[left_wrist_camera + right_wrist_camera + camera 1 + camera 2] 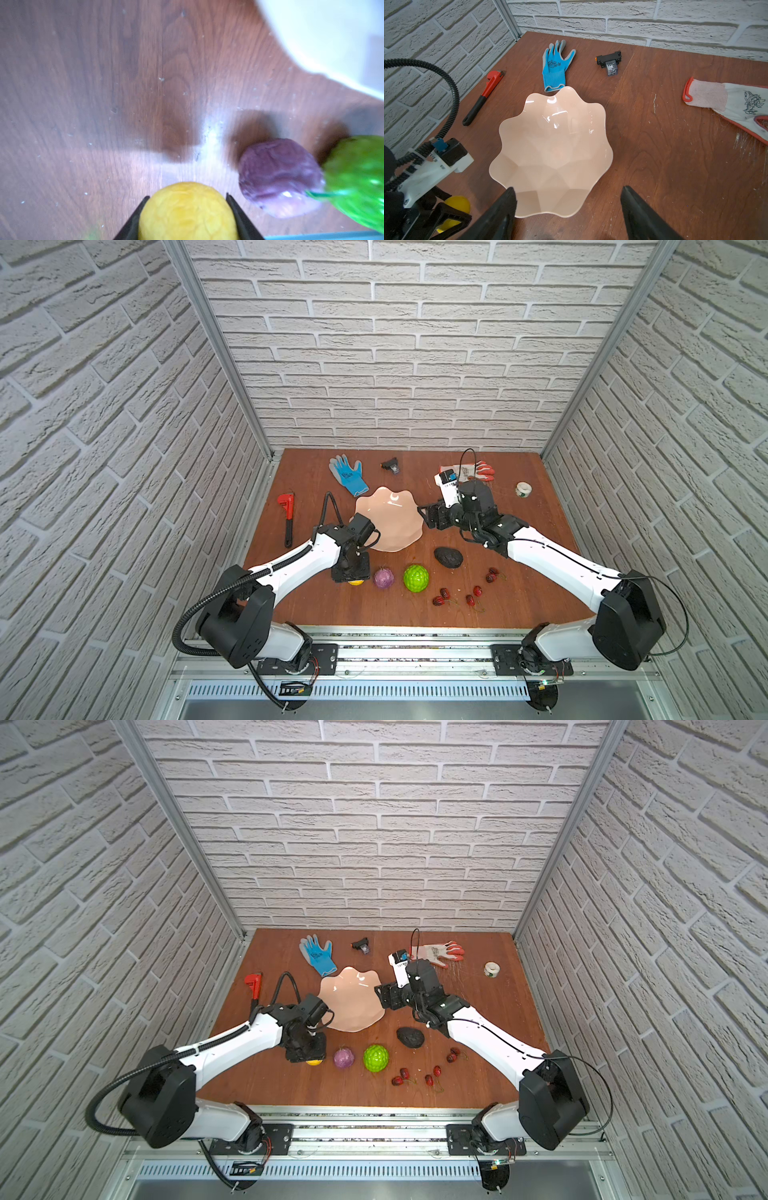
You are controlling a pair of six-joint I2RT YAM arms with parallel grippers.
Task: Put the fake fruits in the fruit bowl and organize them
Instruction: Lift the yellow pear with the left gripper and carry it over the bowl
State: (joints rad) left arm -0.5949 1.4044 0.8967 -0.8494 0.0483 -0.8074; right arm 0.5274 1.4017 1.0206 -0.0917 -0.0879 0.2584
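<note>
Aluminium rail (415, 645) with both arm bases, bottom of frame. Tiny red stemmed cherries (465, 593) scattered on brown wooden table (332, 610), lower right of centre. Left pincer (187, 197) clamped on small yellow round fruit (187, 214), lower centre-left. In row to its right: purple round fruit (383, 578), bumpy bright-green ball (416, 578). Black-brown wrinkled avocado (448, 557) just above, right. Wide peach-pink scalloped bowl (390, 518) at centre, all fruit outside it. Right pincer (568, 190) jaws apart, at bowl's right rim. Blue glove (349, 475), black clip-like object, white-red glove farthest.
</note>
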